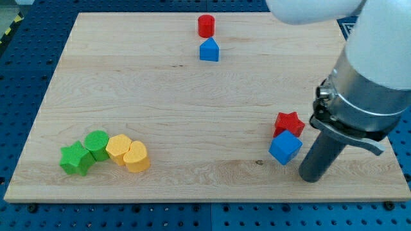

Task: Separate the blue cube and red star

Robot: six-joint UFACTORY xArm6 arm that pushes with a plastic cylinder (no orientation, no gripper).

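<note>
The blue cube (285, 148) lies near the view's lower right of the wooden board (160, 109). The red star (289, 122) sits just above it, touching it. My tip (313, 178) rests on the board just right of and slightly below the blue cube, a small gap apart from it. The rod rises from there toward the view's upper right into the grey arm.
A red cylinder (206, 25) and a blue pentagon-like block (209, 50) stand at the view's top centre. At the lower left lie a green star (75, 158), a green cylinder (97, 144), a yellow block (118, 148) and a yellow heart (136, 156), clustered together.
</note>
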